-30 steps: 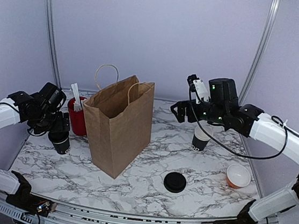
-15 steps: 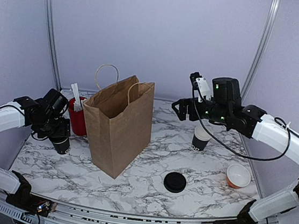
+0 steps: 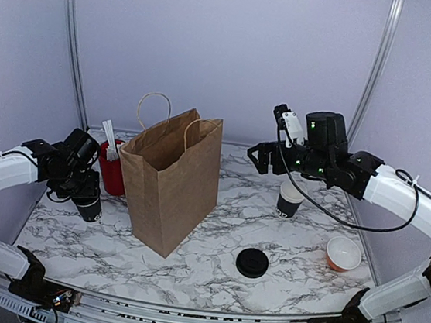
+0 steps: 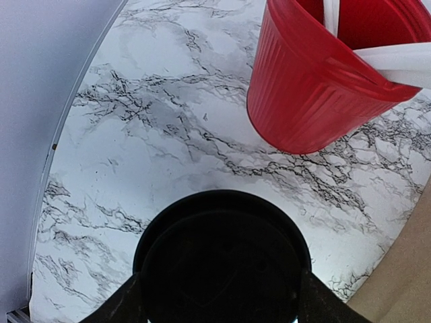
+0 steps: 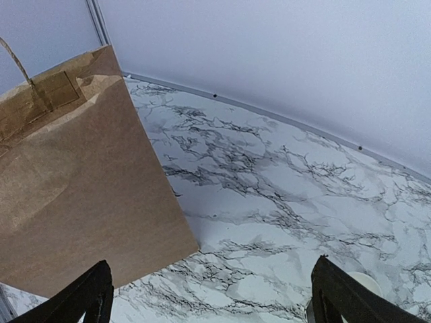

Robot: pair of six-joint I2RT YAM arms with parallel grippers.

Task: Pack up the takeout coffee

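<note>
The left arm comes in low from the left side, its wrist bent down. The left pincer stands over the takeout coffee, one finger on each side of it. In the left wrist view the left pincer is partly open around the cup's rim. It is black against black, so I cannot tell if the fingers already press on it.

The right arm reaches in from the right with a raised elbow. The right pincer hangs in the air over the back of the bench. It is wide open and holds nothing, and in its own view the right pincer looks toward the paper bag.

The takeout coffee stands upright on the bench near the left edge. It is just beside the red holder, in front of it. The holder is just beside the paper bag, which stands upright with its mouth open. Bare marble lies between the bag and the right-hand things, and also along the near edge.

The count is:
- two arms
- two cups, the black one and a cup with a white upper part
- one bag with two handles
- one red holder with white sticks in it
- one flat black lid
- one small orange bowl
</note>
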